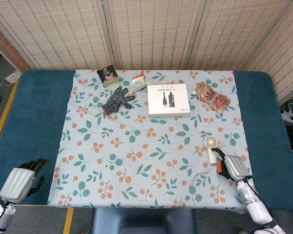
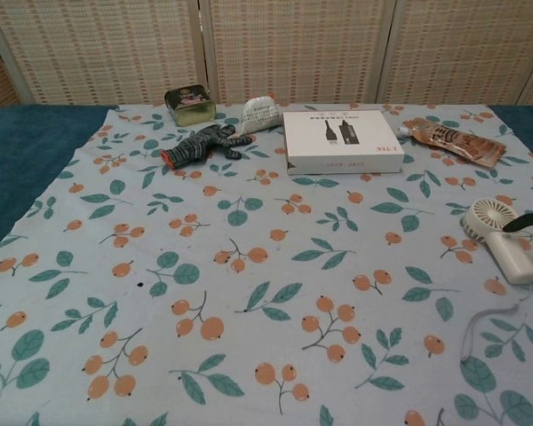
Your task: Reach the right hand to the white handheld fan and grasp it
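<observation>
The white handheld fan (image 1: 211,148) lies flat on the floral cloth at the right, round head pointing away, handle toward me. The chest view shows the fan (image 2: 502,240) near the right edge. My right hand (image 1: 232,167) sits just right of the handle's near end, fingers apart and nothing in its grasp. I cannot tell whether it touches the handle. Only one dark fingertip (image 2: 526,222) of it shows in the chest view, hovering beside the fan's head. My left hand (image 1: 20,180) rests on the blue cover at the near left corner, holding nothing.
A grey lanyard (image 1: 199,175) trails from the fan toward the front edge. At the far side lie a white box (image 1: 168,99), an orange pouch (image 1: 212,96), a knit glove (image 1: 116,100), a small tin (image 1: 107,76) and a white packet (image 1: 138,81).
</observation>
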